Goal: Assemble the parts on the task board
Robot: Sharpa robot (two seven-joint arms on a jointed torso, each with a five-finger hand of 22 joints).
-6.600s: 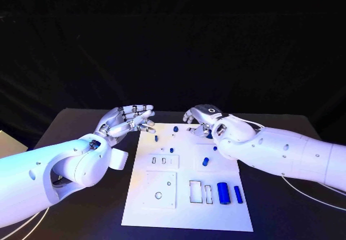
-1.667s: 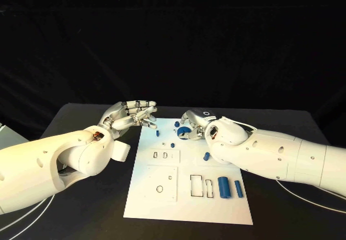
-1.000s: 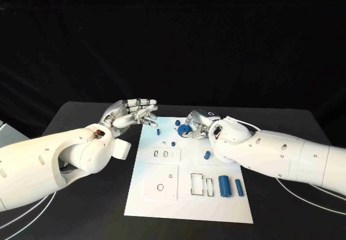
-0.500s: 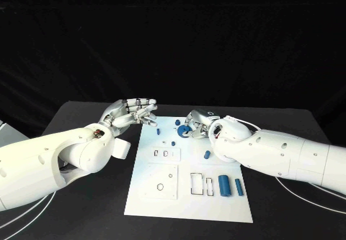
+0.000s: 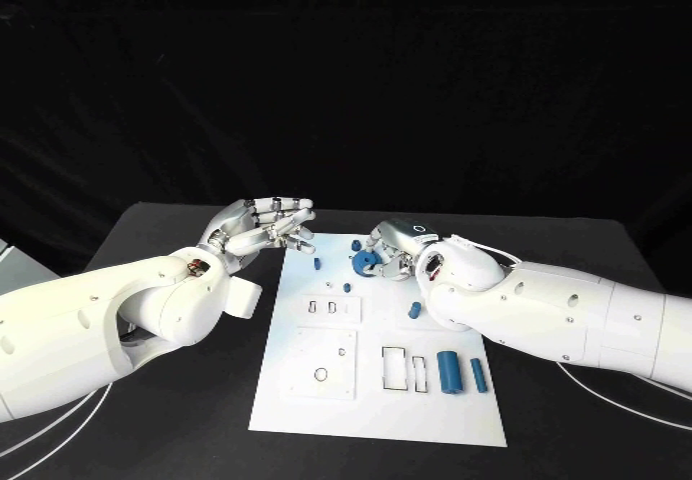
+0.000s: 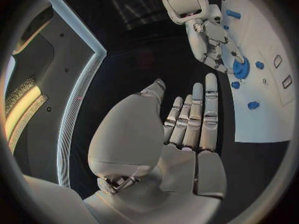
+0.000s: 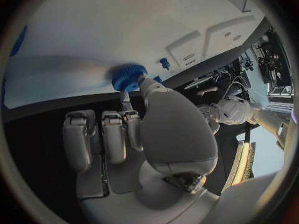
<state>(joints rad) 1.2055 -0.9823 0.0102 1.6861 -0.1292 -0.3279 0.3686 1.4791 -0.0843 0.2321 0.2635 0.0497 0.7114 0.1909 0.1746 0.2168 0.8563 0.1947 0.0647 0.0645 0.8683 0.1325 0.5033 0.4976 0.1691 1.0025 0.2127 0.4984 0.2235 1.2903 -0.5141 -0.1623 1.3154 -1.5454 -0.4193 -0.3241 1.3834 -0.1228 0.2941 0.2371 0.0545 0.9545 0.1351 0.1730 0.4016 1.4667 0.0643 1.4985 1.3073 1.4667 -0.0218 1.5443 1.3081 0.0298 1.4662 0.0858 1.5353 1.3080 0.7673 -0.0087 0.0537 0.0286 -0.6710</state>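
Nearest, the white task board (image 5: 433, 420) lay on the black tabletop (image 5: 159, 400), reaching as far as both hands. Two blue cylinder parts lay flat side by side on its near right portion, a thick one (image 5: 447, 372) and a thin one (image 5: 477, 375), below the right forearm, beside two narrow rectangular slots (image 5: 392, 367). Further in, a small blue part (image 5: 414, 311) lay just beside the right wrist. Two tiny blue pegs (image 5: 345, 287) stood between the hands, nearer the right one. Another blue peg (image 5: 316, 264) stood just beside the left fingertips.

Right hand (image 5: 397, 248) was over the far end of the board, thumb and a finger pinching a round ridged blue gear part (image 5: 365, 262); right wrist view showed the gear at the fingertips, touching or just above the board surface, cannot tell which. Remaining fingers (image 7: 102, 134) were curled in.

Left hand (image 5: 267, 228) hovered at the board's far left edge, fingers apart and extended, holding nothing, well apart from the gear.
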